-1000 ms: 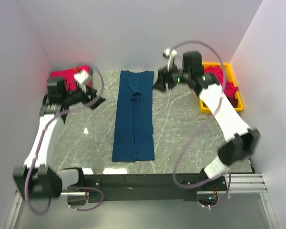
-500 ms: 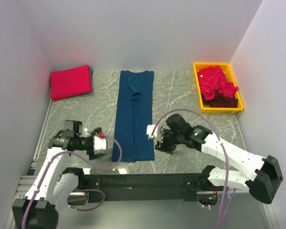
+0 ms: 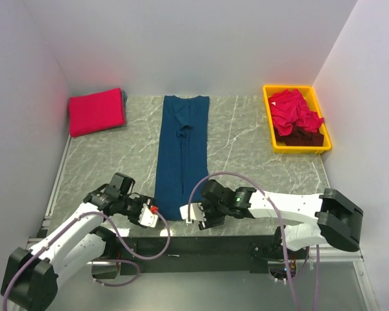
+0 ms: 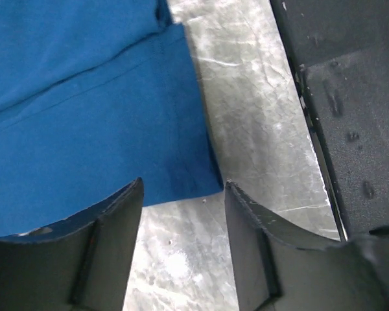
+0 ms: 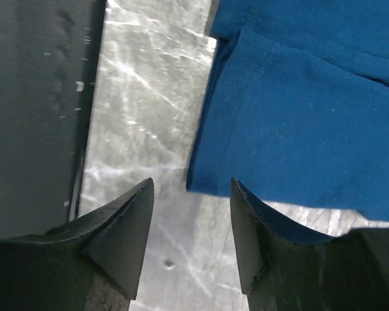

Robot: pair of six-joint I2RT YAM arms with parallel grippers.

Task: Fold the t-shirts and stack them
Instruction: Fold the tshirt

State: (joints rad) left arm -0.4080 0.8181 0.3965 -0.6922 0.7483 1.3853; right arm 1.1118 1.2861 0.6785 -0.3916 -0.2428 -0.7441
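Bright, even light; soft, faint shadows

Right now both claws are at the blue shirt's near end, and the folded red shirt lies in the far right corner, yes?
No: the top view shows the folded red shirt in the far left corner. The left gripper and right gripper are at the near end of the blue shirt.

Navy t-shirt (image 3: 181,155) flat strip, centre; red t-shirt (image 3: 97,111) folded, far-left.

White-shelled left arm (image 3: 71,234) and right arm (image 3: 288,204), black joints; looping mauve cables (image 3: 222,173); left gripper (image 4: 183,183) and right gripper (image 5: 192,181) dark, wedge-fingered.
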